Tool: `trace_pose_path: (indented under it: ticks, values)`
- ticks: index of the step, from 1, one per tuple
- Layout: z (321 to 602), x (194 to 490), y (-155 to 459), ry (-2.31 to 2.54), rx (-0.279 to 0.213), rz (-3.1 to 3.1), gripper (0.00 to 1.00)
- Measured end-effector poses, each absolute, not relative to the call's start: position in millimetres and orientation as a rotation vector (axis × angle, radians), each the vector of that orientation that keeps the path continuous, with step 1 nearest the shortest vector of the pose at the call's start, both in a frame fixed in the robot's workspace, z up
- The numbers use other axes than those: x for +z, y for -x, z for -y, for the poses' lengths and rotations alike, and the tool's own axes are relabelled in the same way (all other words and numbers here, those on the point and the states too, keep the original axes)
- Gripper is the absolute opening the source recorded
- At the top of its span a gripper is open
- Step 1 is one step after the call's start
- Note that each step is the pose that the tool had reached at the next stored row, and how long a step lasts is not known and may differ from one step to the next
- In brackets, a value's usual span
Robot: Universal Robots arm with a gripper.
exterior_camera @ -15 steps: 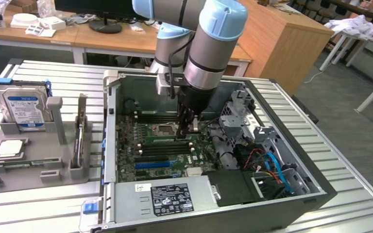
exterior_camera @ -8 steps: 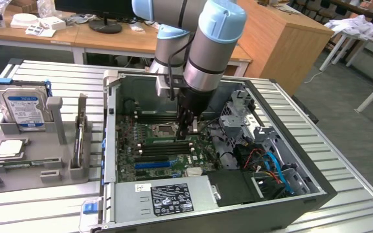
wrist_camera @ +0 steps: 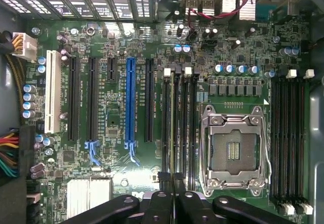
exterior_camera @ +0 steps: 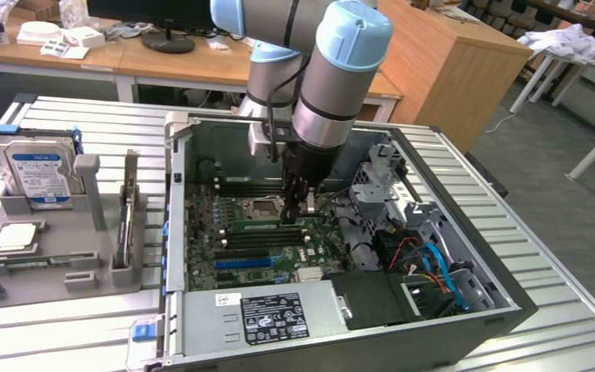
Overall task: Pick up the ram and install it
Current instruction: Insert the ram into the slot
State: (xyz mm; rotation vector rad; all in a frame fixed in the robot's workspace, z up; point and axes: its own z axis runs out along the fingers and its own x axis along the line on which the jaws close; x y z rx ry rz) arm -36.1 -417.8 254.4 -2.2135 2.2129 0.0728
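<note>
Wrist view: the gripper [wrist_camera: 173, 182] is clenched on the near end of the ram [wrist_camera: 175, 128], which stands on its edge along the memory slots [wrist_camera: 188, 128], just beside the CPU socket [wrist_camera: 234, 150]. Exterior view has the gripper [exterior_camera: 303, 208] low inside the open computer case [exterior_camera: 463, 310] on the desk [exterior_camera: 556, 256]

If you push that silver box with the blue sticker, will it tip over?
Probably not easily: the hard drive stands on edge, but seated in the grey holder. Its metal casing looks stiff and likely heavy for its size.
</note>
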Motion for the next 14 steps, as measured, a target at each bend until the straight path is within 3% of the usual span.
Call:
trace_pose_path:
  ticks: [14]
  values:
    - [417.8,254.2,36.7,2.207,0.073,-2.219,0.13]
